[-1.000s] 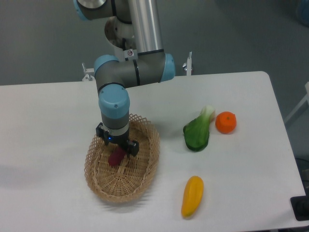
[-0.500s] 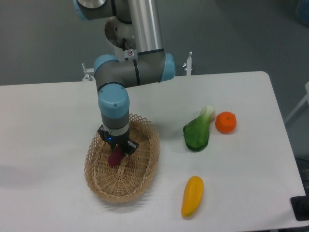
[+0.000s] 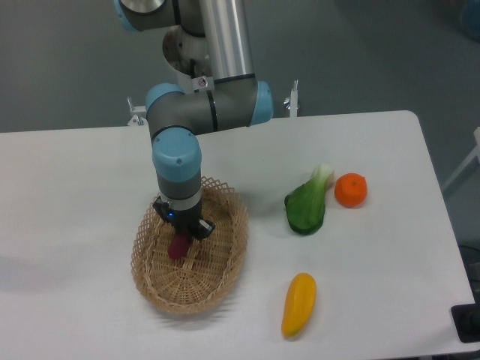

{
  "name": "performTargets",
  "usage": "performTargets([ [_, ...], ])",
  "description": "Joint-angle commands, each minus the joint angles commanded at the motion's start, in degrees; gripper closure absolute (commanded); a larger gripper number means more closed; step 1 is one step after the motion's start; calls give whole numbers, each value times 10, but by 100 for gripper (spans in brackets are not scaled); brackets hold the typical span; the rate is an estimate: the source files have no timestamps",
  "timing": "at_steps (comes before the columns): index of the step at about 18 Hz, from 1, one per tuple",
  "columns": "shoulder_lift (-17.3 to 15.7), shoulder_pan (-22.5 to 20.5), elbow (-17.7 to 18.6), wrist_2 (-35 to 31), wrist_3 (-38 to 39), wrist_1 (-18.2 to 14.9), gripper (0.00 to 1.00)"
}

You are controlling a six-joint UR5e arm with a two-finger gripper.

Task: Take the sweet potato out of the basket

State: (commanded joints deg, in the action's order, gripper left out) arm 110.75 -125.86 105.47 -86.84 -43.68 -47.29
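The sweet potato lies in the left middle of the basket, its long axis running roughly from near-left to far-right, the far end hidden under the claw. It is small, smooth and magenta-purple. The claw grips its upper end, jaws closed on it. A second ago the jaws stood wider apart around the sweet potato; they have since drawn together, and the vegetable has barely shifted.

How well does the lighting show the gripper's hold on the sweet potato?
Fixed camera: even, soft light, no glare; the gripper shades the sweet potato in the basket, and the picture is slightly soft, so finger contact is unclear.
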Motion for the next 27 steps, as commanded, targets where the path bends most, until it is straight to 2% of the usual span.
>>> performTargets([
  [2,-9,-6,-18,1,-4,1,68],
  [6,-15,-46,-62,1,-54,-9,68],
  [11,-16,-114,-113,1,-86,-18,68],
  [17,-16,-203,-166,1,-191,-88,68],
  [19,-15,-235,-174,3,-239,-104,68],
  [22,-15,-276,-177,2,-288,-108,68],
  [27,-11,-294,-177,1,-329,-107,68],
])
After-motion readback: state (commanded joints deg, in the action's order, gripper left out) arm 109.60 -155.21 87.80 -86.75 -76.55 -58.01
